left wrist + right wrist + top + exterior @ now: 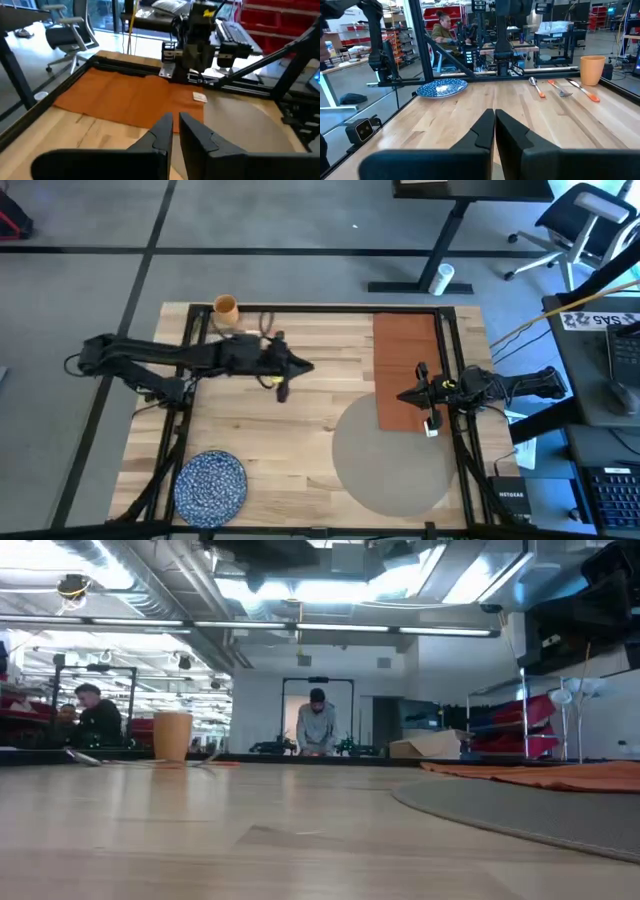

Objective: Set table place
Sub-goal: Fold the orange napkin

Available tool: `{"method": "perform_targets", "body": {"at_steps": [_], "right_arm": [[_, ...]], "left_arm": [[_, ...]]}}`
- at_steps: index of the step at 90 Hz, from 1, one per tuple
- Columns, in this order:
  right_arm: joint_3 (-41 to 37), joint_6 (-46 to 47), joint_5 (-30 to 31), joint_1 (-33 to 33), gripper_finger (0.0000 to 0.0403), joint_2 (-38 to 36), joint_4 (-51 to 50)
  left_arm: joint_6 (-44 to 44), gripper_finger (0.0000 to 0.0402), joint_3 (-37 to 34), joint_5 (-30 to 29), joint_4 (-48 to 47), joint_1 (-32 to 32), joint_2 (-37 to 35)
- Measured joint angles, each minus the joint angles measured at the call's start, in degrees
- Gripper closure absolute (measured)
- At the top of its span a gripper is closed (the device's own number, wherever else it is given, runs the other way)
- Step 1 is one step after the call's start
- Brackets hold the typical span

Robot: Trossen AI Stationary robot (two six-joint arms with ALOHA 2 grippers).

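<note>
Blue plate (pixel 210 483), orange cup (pixel 226 307), napkin (pixel 405 370)

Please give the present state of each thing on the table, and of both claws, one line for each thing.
placemat: flat on the table, nothing stands on it except the napkin's end.
napkin: spread flat, one end overlapping the placemat.
plate: flat, empty, away from the placemat.
cup: upright at the far edge.
cutlery: lying loose near the cup.
left claw: shut, empty.
right claw: shut, empty, over the napkin.
</note>
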Motion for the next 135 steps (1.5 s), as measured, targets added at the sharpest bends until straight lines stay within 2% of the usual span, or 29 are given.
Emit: {"method": "perform_targets", "body": {"at_steps": [20,49,61,99,120,135], "right_arm": [[0.0,0.0,0.0,0.0,0.0403,0.0,0.0],[0.0,0.0,0.0,0.0,0.0403,0.0,0.0],[0.0,0.0,0.0,0.0,0.0403,0.0,0.0],[0.0,0.0,0.0,0.0,0.0403,0.0,0.2],[0.0,0.0,0.0,0.0,0.0403,0.0,0.3],[0.0,0.0,0.0,0.0,0.0403,0.0,0.3]], "left_arm": [[2.2,0.0387,5.1,0.0,0.3,0.2,8.4],[0.0,0.0387,10.2,0.1,0.0,3.1,17.7],[2.5,0.0387,12.8,2.8,0.5,3.8,20.7],[10.4,0.0387,23.5,3.2,0.3,3.8,31.8],[12.7,0.0387,28.7,8.9,0.4,3.8,37.3],[15.0,0.0387,33.2,9.8,0.4,4.0,41.9]]}}
